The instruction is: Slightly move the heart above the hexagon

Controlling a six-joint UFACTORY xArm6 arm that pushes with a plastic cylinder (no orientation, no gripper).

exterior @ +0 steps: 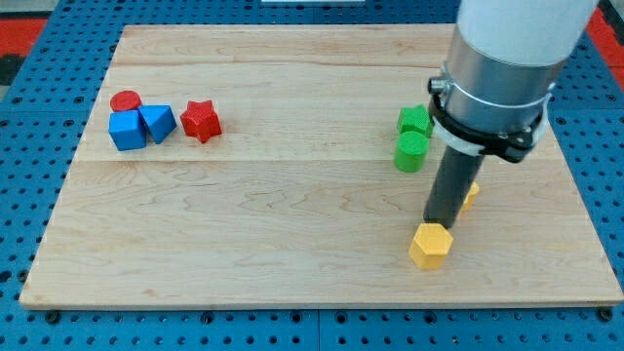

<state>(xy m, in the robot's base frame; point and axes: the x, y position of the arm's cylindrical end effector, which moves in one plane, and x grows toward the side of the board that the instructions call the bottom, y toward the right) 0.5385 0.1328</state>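
Note:
A yellow hexagon [430, 246] lies near the view's bottom right of the wooden board [273, 234]. A yellow block [471, 196], mostly hidden behind my rod, peeks out just above and to the right of the hexagon; its shape cannot be made out. My tip [436, 223] stands right at the hexagon's top edge, to the left of the yellow block and close to both. Whether it touches either cannot be told.
Two green blocks [416, 120] [411, 152] sit above my rod. At the view's upper left are a red cylinder [125, 100], a blue cube [127, 131], a blue triangle [158, 123] and a red star [200, 121].

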